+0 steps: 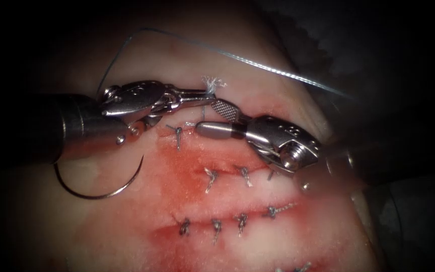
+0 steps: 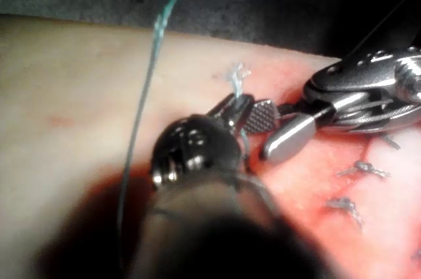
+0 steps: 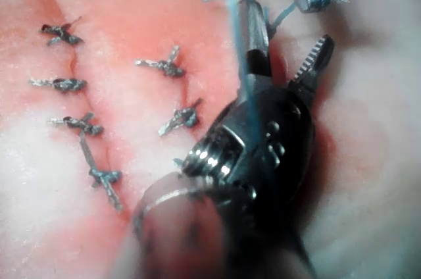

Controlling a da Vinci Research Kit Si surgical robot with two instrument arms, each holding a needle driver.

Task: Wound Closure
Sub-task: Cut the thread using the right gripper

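My left tool (image 1: 205,93) comes in from the left with its jaws shut on a short frayed thread end (image 1: 213,83) above the upper cut (image 1: 273,108). Just to its right, the right tool (image 1: 207,117) stands with jaws open, holding nothing; the ridged jaw lies close under the left tool's tip. The curved needle (image 1: 96,195) lies free on the tissue (image 1: 127,236) at the lower left, below the left shaft, held by neither tool. A long thread (image 1: 247,60) arcs over the tissue's back. The left wrist view shows the frayed end (image 2: 237,74) and the open right tool (image 2: 260,137).
Several tied stitches (image 1: 210,177) with short cut ends close the cuts in the middle and front, with red fluid (image 1: 182,176) around them. One knot (image 1: 178,132) sits just below the left tool's jaws. In the right wrist view the stitches (image 3: 164,65) lie beside the open right tool (image 3: 289,25).
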